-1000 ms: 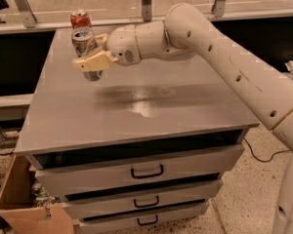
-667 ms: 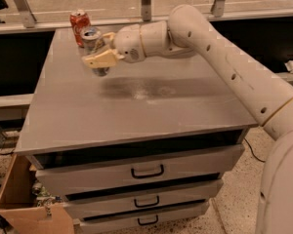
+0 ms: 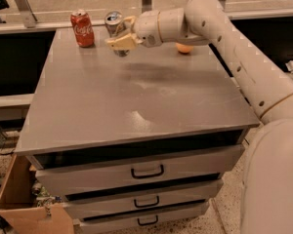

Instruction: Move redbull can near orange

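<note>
The redbull can [image 3: 115, 25] is slim, silver with a shiny top, and is held in my gripper [image 3: 119, 37] just above the far part of the grey cabinet top [image 3: 132, 96]. The gripper's cream fingers [image 3: 123, 41] are shut around the can's body. The orange [image 3: 184, 48] lies on the cabinet top at the far right, mostly hidden behind my arm. The can is a short way to the left of the orange, with my wrist between them.
A red Coca-Cola can [image 3: 82, 28] stands upright at the far left of the top, left of the gripper. The cabinet has three drawers with handles [image 3: 147, 171] in front. A cardboard box [image 3: 19, 204] sits on the floor at lower left.
My gripper has carried the redbull can to the right, away from the Coca-Cola can and towards the orange.
</note>
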Tool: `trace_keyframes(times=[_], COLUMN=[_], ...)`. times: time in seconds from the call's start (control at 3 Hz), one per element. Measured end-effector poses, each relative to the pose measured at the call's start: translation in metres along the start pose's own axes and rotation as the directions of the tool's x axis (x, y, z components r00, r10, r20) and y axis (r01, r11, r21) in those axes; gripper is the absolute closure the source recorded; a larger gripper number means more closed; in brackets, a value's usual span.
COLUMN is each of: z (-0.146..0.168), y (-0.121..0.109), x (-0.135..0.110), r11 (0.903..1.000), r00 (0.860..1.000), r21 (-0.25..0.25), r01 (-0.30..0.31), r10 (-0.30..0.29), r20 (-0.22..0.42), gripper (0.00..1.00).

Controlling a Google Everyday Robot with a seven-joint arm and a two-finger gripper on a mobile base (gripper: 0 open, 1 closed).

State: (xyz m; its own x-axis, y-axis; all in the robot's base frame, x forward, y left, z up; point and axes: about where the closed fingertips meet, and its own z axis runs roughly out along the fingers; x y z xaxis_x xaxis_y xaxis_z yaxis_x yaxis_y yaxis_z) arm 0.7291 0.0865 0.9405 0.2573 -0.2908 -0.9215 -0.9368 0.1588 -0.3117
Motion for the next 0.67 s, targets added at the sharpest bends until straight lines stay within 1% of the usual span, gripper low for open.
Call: trace_keyframes(times=[0.33,0.67], z=[-0.028,-0.054], y=[-0.027,-0.049], x=[-0.009,-0.004], r11=[0.9954,0.9845], r00=[0.999,1.0], r21=[0.087,0.173], r01=[0.039,0.028], r10=[-0.038,-0.029], r20=[-0.023,0.002], gripper=[1.0,1.0])
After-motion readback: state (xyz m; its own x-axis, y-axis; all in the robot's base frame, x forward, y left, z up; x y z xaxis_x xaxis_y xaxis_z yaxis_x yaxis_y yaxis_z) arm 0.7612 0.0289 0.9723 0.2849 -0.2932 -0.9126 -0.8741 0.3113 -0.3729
